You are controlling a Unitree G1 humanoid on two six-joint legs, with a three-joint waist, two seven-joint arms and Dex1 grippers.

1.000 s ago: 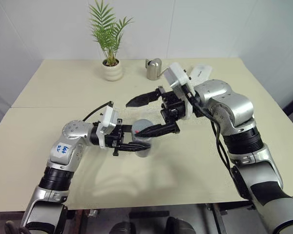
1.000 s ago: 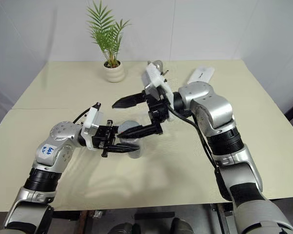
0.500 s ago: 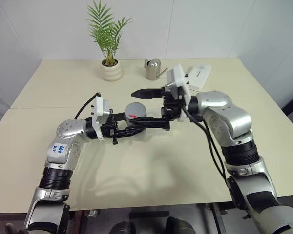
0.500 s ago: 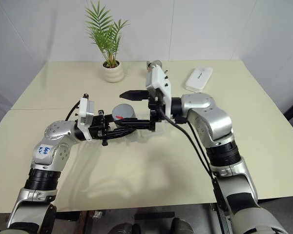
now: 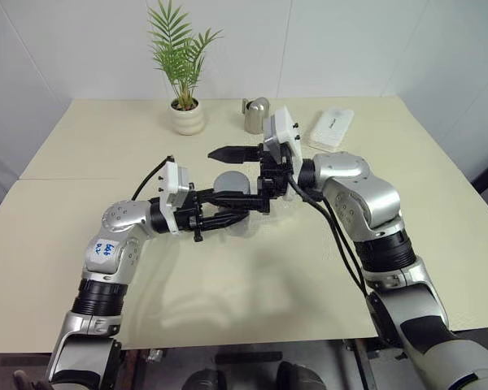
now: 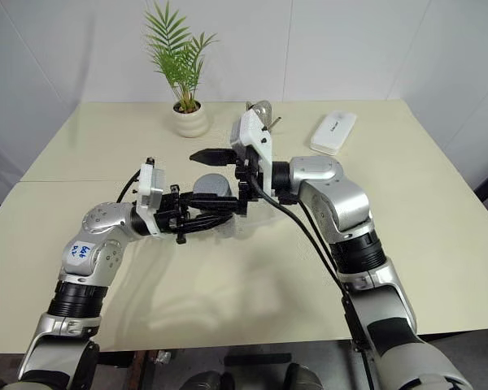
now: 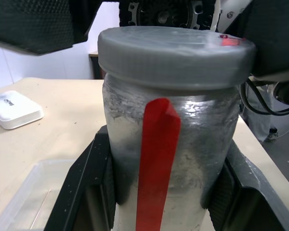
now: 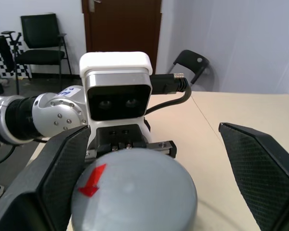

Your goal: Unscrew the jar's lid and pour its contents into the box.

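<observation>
**Inspector A:** Head views first. Against a second ago, the left hand has carried the jar up and further over the bench, and the right hand has swung round to face it. Its two black fingers now stand spread either side of the lid, one beyond it and one on the near side; a second ago they sat askew above the jar.

**Inspector B:** Meaning for the task?

**Inspector A:** In my judgement, the lid is lined up for gripping but not yet gripped; unscrewing has not begun, and nothing is poured.

**Inspector B:** Left wrist view?

**Inspector A:** The left hand pinches the jar at its lower body, lid seated, red stripe facing the camera. The box lies on the bench beyond, with nothing in it that I can see (only one corner visible).

**Inspector B:** Right wrist view?

**Inspector A:** Fingers wide apart, lid between them, its red arrow mark uppermost.

**Inspector B:** Any writing?

**Inspector A:** A blue handwritten sticker on the left arm and a small mark on the white case; neither is legible.
</observation>
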